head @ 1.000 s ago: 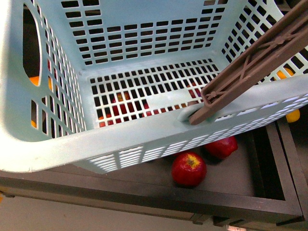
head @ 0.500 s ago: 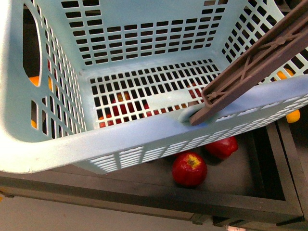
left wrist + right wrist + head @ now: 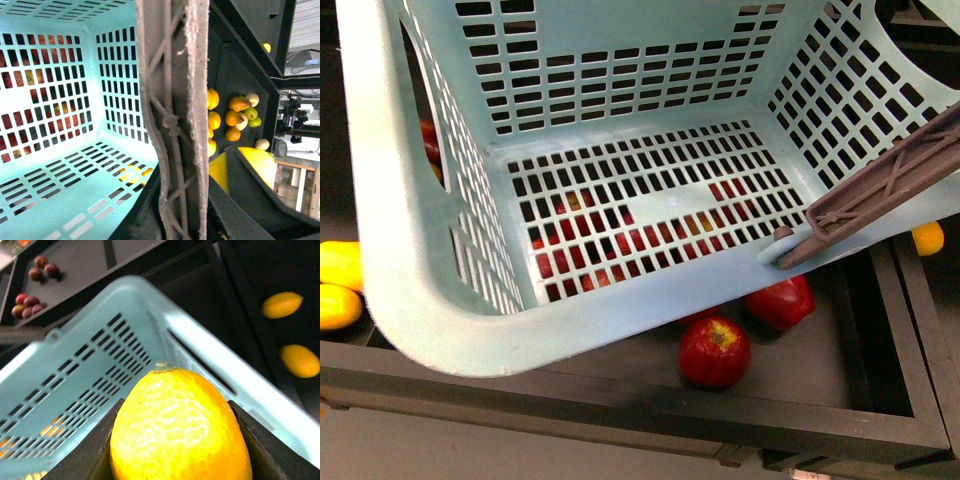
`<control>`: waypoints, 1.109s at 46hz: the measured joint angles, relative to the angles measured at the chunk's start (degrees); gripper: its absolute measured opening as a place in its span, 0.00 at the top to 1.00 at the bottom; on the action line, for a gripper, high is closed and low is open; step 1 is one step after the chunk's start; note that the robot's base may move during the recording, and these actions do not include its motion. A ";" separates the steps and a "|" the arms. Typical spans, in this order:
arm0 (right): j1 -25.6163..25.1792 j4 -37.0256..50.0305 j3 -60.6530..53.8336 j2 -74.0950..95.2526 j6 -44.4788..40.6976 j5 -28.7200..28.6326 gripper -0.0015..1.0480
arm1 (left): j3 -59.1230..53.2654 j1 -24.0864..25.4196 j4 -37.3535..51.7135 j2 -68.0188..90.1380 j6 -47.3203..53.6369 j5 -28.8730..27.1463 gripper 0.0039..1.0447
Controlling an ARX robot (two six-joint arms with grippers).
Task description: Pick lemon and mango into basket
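1. The lemon [image 3: 177, 432] sits between the two dark fingers of the right gripper [image 3: 176, 407], which is closed snugly on its sides.
2. Just behind it in the right wrist view are the pale aqua rim and slotted wall of the basket [image 3: 200, 347]. I cannot tell whether the lemon hangs over the inside or outside the rim.
3. The left gripper [image 3: 180, 215] is clamped on the brown handle [image 3: 175, 100], with a dark finger on either side of it.
4. In the front view the basket is tilted above the dark surface [image 3: 800, 372].
5. Two red apples [image 3: 714, 350] lie on the surface near the basket's near rim.
6. Two yellow oval fruits [image 3: 340, 285] lie just outside the basket's left wall. I cannot tell whether either is the mango.
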 joint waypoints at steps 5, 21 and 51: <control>3.58 0.07 -0.39 0.76 -0.02 1.07 0.52 | 0.00 0.07 -0.02 0.02 -0.46 0.02 0.92; 4.74 1.16 -1.01 3.43 -0.20 1.97 0.20 | 0.00 0.04 -0.02 0.02 -0.09 0.13 0.92; -14.60 36.70 -24.79 -15.04 -28.98 -11.54 0.47 | -0.02 -0.04 -0.09 0.07 -0.02 -0.02 0.93</control>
